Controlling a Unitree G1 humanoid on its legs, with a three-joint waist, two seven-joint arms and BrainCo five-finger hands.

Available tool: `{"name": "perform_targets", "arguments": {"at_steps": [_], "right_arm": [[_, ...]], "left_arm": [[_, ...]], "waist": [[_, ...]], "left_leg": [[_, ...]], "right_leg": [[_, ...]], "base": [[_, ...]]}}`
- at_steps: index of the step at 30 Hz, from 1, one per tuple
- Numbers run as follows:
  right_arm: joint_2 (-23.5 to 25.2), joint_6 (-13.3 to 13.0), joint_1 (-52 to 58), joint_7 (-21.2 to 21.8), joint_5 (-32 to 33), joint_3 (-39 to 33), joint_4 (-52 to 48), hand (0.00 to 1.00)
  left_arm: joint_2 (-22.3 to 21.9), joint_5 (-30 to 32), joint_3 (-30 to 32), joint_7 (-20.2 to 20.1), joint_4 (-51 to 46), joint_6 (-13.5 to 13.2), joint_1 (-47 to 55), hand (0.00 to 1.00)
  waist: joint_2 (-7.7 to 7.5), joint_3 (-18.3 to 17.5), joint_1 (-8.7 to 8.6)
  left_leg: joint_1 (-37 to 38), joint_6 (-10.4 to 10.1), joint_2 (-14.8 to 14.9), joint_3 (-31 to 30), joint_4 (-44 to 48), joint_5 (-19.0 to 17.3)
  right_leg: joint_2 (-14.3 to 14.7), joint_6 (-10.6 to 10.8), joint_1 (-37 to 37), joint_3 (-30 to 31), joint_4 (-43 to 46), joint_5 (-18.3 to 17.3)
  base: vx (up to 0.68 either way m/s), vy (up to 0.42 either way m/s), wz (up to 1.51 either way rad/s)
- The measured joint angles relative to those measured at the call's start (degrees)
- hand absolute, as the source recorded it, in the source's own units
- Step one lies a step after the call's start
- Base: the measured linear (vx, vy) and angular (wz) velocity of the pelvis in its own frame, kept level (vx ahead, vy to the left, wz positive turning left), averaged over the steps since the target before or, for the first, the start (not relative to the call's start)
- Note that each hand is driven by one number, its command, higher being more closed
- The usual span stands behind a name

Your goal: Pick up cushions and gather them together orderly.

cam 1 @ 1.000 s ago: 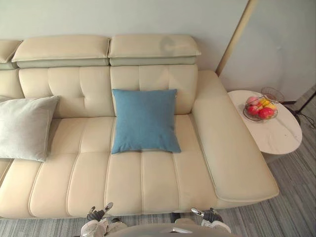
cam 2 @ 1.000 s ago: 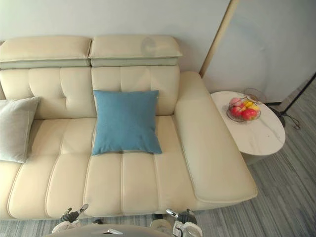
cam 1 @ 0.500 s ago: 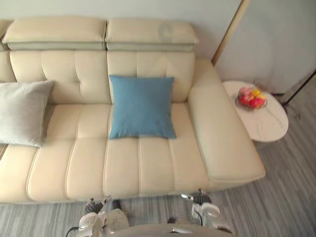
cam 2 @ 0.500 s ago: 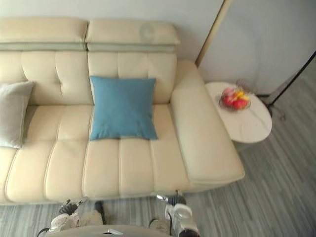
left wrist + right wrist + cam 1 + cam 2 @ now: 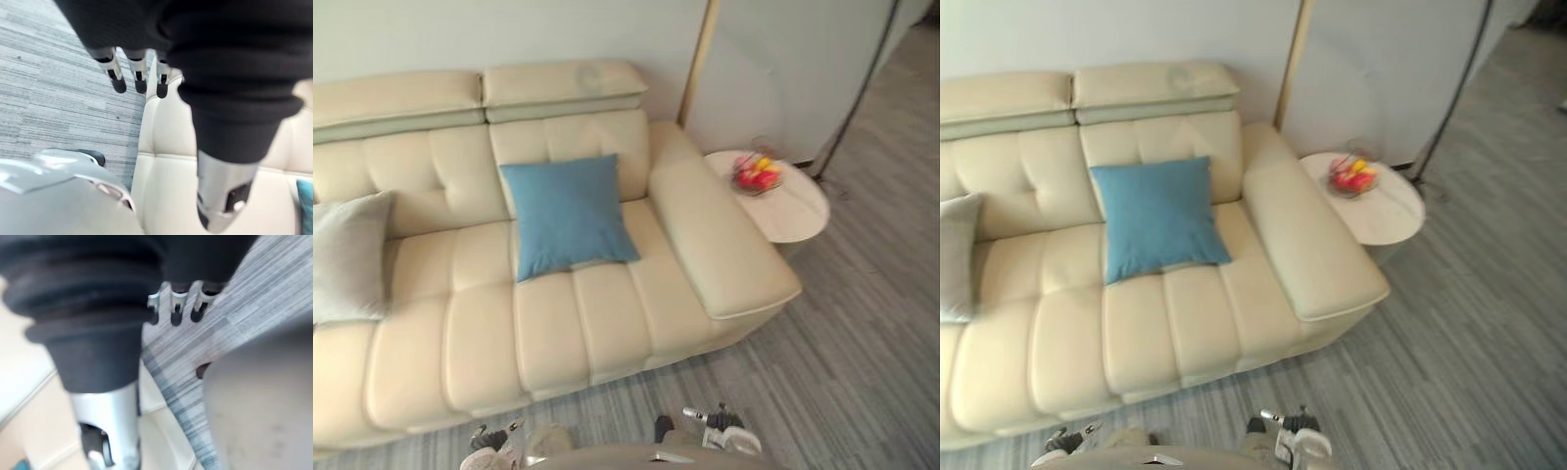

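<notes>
Well beyond both sets of fingers, across a strip of grey striped carpet floor (image 5: 842, 352), stands a long cream leather sofa (image 5: 558, 333) with a tufted back. A square blue fabric cushion (image 5: 568, 215) leans against its backrest with its lower edge on the seat, roughly straight ahead of the gap between the two hands. A pale grey fabric cushion (image 5: 347, 259) props against the backrest far out past the left fingers' side, partly cut off by the view's edge. The two cushions sit well apart, with bare seat between them, and neither is touched.

The left hand (image 5: 222, 191) hangs low in front of the sofa. Its fingers (image 5: 138, 78) are straight and released, grasping nothing, with carpet beneath their tips and the sofa's front edge just beside the thumb. The right hand (image 5: 105, 431) hangs low as well, its fingers (image 5: 175, 308) relaxed and empty over the carpet, cream leather showing past the thumb.

Out beyond the right fingers' side, just past the sofa's broad armrest, is a round white marble side table (image 5: 793, 211). It carries a wire bowl of red and yellow fruit (image 5: 757, 176) near its far edge. A slim pale wooden post (image 5: 698, 59) leans up the wall behind the armrest.
</notes>
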Motion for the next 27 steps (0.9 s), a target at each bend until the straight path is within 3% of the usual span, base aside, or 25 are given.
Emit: {"name": "perform_targets", "arguments": {"at_steps": [3,5,10,13,15,16,17,18,19,20,21,23,24,25,26,27], "right_arm": [[0.15,0.00,0.09,0.00,0.06,-0.82,0.41,0.00],[0.00,0.09,0.15,0.13,0.05,-1.28,0.58,0.00],[-1.01,0.20,-0.59,0.23,0.43,-2.48,2.22,0.00],[-1.12,0.21,-1.11,0.26,0.66,-2.46,2.24,0.00],[-1.20,0.16,-1.91,0.29,0.93,-2.27,2.17,0.00],[-1.10,0.08,-2.73,0.30,0.94,-1.86,2.17,0.00],[-0.92,0.12,-3.46,0.29,0.94,-1.97,1.95,0.00],[-1.46,0.26,-3.85,0.27,0.94,-2.70,1.97,0.00],[-1.98,0.20,-3.91,0.31,1.16,-3.15,1.63,0.00],[-2.61,-0.09,-4.02,0.27,1.10,-3.71,0.88,0.00],[-2.75,-0.04,-4.18,0.24,0.89,-3.76,0.96,0.00],[-2.71,-0.06,-4.38,0.22,0.87,-3.72,1.72,0.00],[-2.67,0.13,-4.24,0.21,0.80,-3.68,2.61,0.00],[-2.90,0.18,-4.81,0.27,0.92,-3.89,2.85,0.00],[-3.55,0.12,-5.30,0.28,0.93,-4.03,3.01,0.00],[-4.39,0.09,-5.77,0.24,0.94,-4.17,3.52,0.00]], "left_arm": [[0.35,0.11,-0.67,0.01,1.11,0.13,-0.19,0.00],[0.27,0.13,-0.87,-0.08,2.31,0.20,-0.23,0.00],[-0.26,1.32,-0.98,-0.44,3.88,0.24,-1.18,0.00],[-0.28,2.23,-0.59,-0.99,4.24,0.24,-2.10,0.00],[-0.45,2.25,-0.67,-1.44,4.21,0.22,-3.16,0.00],[-0.59,2.25,-0.89,-1.46,4.20,0.19,-4.01,0.00],[-0.56,2.27,-1.20,-1.47,4.15,0.19,-4.08,0.00],[-1.54,2.30,-2.08,-1.46,3.75,0.14,-5.86,0.00],[-2.14,2.30,-3.18,-1.47,2.92,0.13,-6.72,0.00],[-2.40,2.31,-4.87,-1.50,2.02,0.01,-6.44,0.00],[-2.20,2.30,-5.72,-1.62,1.84,-0.05,-6.12,0.00],[-1.85,2.27,-6.50,-1.73,1.86,-0.04,-6.00,0.00],[-1.27,2.26,-7.07,-1.74,1.99,-0.03,-5.67,0.00],[-1.03,2.25,-7.46,-1.76,2.42,0.10,-5.71,0.00],[-1.15,2.25,-8.01,-1.86,2.57,0.18,-5.78,0.00],[-1.59,2.25,-8.63,-1.84,2.57,0.21,-5.73,0.00]], "waist": [[0.05,-0.13,-0.66],[0.69,-0.79,-1.26],[1.41,-1.81,-1.17],[1.42,-1.70,-1.10],[1.51,-1.50,-0.99],[1.68,-0.80,-0.94],[1.97,-0.40,-1.18],[3.00,0.66,-1.61],[4.13,1.39,-1.62],[5.18,1.89,-2.33],[5.41,1.84,-2.81],[5.22,1.80,-3.16],[4.27,1.75,-3.29],[4.45,1.94,-3.23],[5.41,2.52,-3.61],[6.22,3.07,-3.43]], "left_leg": [[2.55,-0.03,-1.72,0.92,-3.04,0.06],[4.01,-0.13,-2.40,1.28,-5.74,1.06],[7.38,-0.26,-0.40,6.01,-7.06,1.90],[8.66,-0.13,0.22,10.48,-7.03,1.08],[9.02,0.69,0.19,15.77,-6.82,0.56],[9.10,1.29,0.67,18.81,-6.82,0.21],[9.23,1.31,0.64,20.50,-6.94,0.05],[9.85,0.76,1.64,24.02,-6.94,-0.40],[10.19,0.57,2.61,26.48,-6.89,-0.35],[11.84,-0.30,3.77,30.60,-7.45,0.10],[13.15,-1.16,4.24,33.55,-8.14,0.60],[15.18,-2.93,4.08,38.56,-8.79,1.36],[15.69,-3.67,2.48,39.75,-8.84,1.78],[16.16,-3.84,2.90,39.78,-8.83,1.91],[16.10,-4.66,3.76,39.30,-7.52,2.71],[15.28,-4.70,6.51,37.71,-0.58,2.48]], "right_leg": [[-0.10,-0.64,1.03,2.71,-2.56,2.46],[0.10,0.57,1.04,3.45,-3.51,3.70],[4.49,0.68,-0.30,9.59,-4.66,4.41],[6.82,-0.02,-2.50,13.26,-4.63,6.22],[8.67,-0.95,-5.48,13.29,-4.62,9.78],[9.45,-3.34,-6.62,10.27,-6.13,12.28],[8.98,-5.70,-6.72,6.68,-6.55,9.70],[7.56,-8.62,-8.84,-4.24,-2.96,4.24],[5.77,-8.80,-10.98,-12.48,2.36,1.60],[3.11,-8.95,-11.67,-25.35,9.90,-1.90],[1.27,-9.06,-10.76,-33.51,13.69,-4.75],[-1.27,-8.88,-8.52,-41.96,17.18,-9.76],[-1.18,-7.33,-7.72,-40.33,15.62,-11.03],[0.56,-8.38,-8.38,-37.99,15.37,-10.19],[2.32,-8.53,-8.58,-35.89,14.31,-10.27],[4.15,-8.79,-8.79,-32.50,13.67,-10.58]], "base": [[0.01,0.084,-0.42],[0.08,0.032,-0.34],[0.17,-0.032,-0.80],[0.06,-0.044,-1.20],[-0.03,-0.046,-1.73],[-0.04,-0.044,-1.51],[-0.09,-0.084,-1.66],[-0.09,-0.048,-1.21],[-0.14,-0.081,-1.62],[-0.08,-0.051,-1.57],[-0.04,-0.073,-1.36],[0.09,-0.121,-1.42],[0.16,-0.158,-1.55],[0.20,-0.192,-1.24],[0.21,-0.214,-1.42],[0.28,-0.261,-1.50]]}}
